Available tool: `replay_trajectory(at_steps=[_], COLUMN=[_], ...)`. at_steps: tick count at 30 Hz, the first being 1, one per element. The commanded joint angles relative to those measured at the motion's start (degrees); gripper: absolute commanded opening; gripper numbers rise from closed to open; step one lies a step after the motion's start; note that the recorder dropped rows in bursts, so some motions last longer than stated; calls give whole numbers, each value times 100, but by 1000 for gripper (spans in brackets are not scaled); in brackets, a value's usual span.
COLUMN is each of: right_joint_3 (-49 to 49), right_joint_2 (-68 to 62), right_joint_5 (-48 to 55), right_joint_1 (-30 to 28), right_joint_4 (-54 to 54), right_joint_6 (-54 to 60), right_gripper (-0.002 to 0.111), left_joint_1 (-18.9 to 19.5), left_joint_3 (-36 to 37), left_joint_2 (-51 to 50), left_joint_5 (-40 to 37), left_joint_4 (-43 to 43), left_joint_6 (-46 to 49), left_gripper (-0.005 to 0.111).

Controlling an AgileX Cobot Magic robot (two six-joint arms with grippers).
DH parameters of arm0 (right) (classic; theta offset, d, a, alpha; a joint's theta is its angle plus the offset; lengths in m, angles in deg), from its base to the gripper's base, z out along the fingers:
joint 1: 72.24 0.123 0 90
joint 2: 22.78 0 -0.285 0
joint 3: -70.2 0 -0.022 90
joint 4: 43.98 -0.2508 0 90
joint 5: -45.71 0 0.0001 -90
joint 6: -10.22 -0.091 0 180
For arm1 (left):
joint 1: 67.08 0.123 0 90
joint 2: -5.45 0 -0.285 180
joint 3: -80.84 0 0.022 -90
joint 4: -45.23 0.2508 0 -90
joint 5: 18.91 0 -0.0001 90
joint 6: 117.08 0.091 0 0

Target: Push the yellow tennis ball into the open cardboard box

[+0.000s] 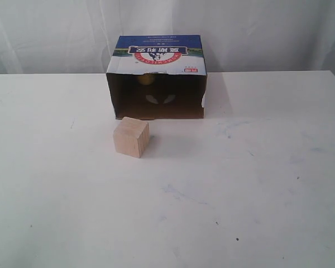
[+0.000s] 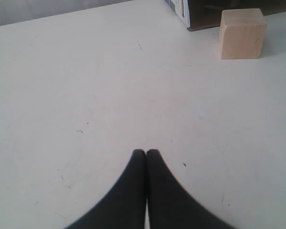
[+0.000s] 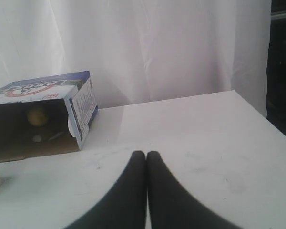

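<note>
Ball (image 3: pixel 37 116) inside box (image 3: pixel 83 106), right end effector (image 3: pixel 146 153) apart

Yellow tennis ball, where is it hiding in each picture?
Exterior view: the yellow tennis ball is deep inside the open cardboard box, high in its dark opening, dim.
Left wrist view: not in it; only a corner of the open cardboard box and the wooden cube show.
Right wrist view: inside the box, near its back wall.
Shared landmark: the open cardboard box.

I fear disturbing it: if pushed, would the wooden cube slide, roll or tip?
The wooden cube rests flat on the table, so it would probably slide, not roll. It is as wide as tall, so tipping seems unlikely.
</note>
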Motion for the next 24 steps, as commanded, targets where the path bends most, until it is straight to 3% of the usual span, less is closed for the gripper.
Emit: replay_trajectory(at_steps=[1,14,17,21,24], right_joint_3=[-25,-25,-25,-25,-25], right_joint_2=[33,33,33,33,33], right_joint_5=[28,-314,-468,-479,-466], right_joint_1=[-20,-20,-20,-20,-20], right_joint_4=[17,1,-306,-1568,-2216], right_joint_6=[67,525,1306,2986,3631], right_gripper=[0,0,0,0,0], left_joint_1=[16,16,16,16,16], left_joint_3=[21,21,21,21,21], left_joint_2=[28,28,28,28,28], left_joint_5=[8,8,8,8,8], left_joint_4=[-24,-24,-24,-24,-24], left_joint_6=[-43,-43,-43,-43,-43], left_gripper=[0,0,0,0,0])
